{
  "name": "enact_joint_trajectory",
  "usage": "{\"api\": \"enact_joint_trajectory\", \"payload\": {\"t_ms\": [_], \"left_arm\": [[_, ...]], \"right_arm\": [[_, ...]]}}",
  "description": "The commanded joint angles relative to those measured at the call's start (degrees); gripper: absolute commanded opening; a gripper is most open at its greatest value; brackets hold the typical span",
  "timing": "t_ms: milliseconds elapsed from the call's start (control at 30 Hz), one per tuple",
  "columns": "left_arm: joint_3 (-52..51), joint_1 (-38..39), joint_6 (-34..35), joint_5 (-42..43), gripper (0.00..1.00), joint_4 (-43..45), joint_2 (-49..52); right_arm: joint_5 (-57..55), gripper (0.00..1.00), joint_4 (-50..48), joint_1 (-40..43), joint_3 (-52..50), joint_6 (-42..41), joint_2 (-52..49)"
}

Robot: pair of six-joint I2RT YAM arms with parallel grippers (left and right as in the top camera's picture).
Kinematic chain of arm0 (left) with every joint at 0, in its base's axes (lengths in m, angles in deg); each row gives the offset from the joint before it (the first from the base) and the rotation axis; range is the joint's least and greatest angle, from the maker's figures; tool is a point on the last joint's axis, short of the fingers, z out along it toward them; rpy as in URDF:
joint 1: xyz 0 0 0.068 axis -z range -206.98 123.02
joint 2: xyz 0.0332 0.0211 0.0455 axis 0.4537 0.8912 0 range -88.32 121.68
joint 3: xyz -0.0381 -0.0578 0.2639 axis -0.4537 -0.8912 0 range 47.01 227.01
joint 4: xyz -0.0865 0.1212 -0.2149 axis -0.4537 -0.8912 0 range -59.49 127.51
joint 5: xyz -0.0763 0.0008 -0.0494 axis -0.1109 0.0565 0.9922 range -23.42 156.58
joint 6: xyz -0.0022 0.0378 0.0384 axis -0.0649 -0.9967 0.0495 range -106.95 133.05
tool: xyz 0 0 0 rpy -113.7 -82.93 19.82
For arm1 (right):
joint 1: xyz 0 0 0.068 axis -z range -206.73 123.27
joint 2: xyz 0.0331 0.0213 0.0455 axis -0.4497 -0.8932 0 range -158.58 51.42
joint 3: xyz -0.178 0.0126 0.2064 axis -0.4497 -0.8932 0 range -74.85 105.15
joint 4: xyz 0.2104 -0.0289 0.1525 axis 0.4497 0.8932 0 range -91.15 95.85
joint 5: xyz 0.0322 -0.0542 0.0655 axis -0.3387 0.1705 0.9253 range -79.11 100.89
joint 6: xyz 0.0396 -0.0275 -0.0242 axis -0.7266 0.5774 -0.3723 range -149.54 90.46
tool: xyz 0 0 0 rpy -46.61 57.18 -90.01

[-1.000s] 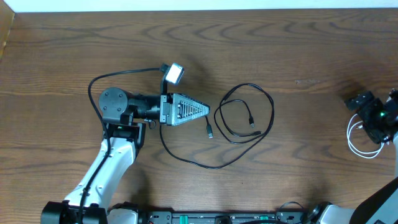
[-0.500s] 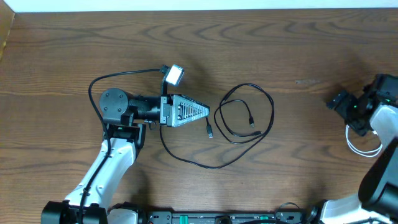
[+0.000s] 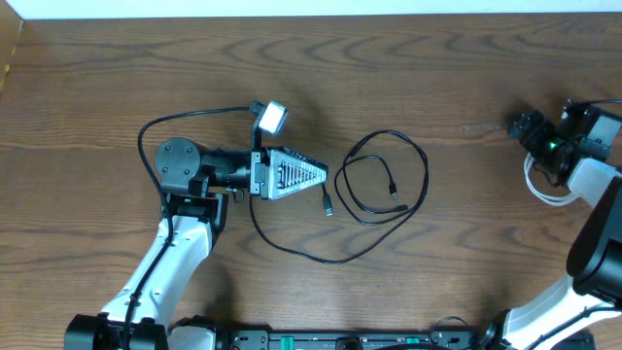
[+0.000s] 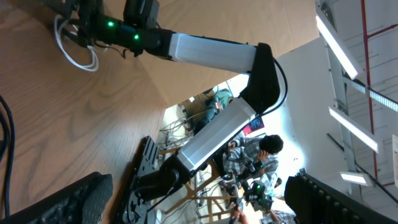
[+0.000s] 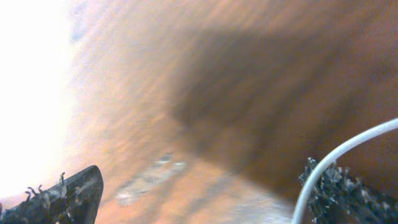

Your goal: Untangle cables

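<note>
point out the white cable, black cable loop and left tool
white cable (image 3: pixel 532 185), overhead view, left curve of its loop
black cable loop (image 3: pixel 426 175), overhead view, right side
left tool (image 3: pixel 325 173), overhead view, fingertips

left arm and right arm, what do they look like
Both arms have white links and black joints. The left arm ends in a grey ribbed wedge-shaped gripper, with a black wire looping to a small camera block. The right arm shows a green light near its black wrist.

Left arm: white links, round black joint housing, thin black looping cable.
Left gripper: grey, ribbed, wedge-shaped.
Right arm: white links, black wrist, green indicator light.
</note>
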Motion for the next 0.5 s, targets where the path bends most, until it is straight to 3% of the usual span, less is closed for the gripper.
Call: {"api": "enact_joint_trajectory", "payload": {"t_ms": [0, 233, 333, 467], "left_arm": [[-0.1, 0.2, -1.2, 0.3, 0.94, 0.3, 0.1], [-0.1, 0.2, -1.2, 0.3, 0.94, 0.3, 0.1], [-0.1, 0.2, -1.2, 0.3, 0.94, 0.3, 0.1], [-0.1, 0.2, -1.2, 0.3, 0.94, 0.3, 0.1]], "right_arm": [[11.7, 0.99, -0.7, 1.6, 1.6, -9.2, -0.9], [18.3, 0.99, 13.6, 5.0, 6.8, -13.7, -0.8], [25.8, 0.99, 14.4, 6.6, 6.9, -15.0, -0.8], [34.9, 0.99, 14.4, 9.2, 6.9, -25.4, -0.8]]}}
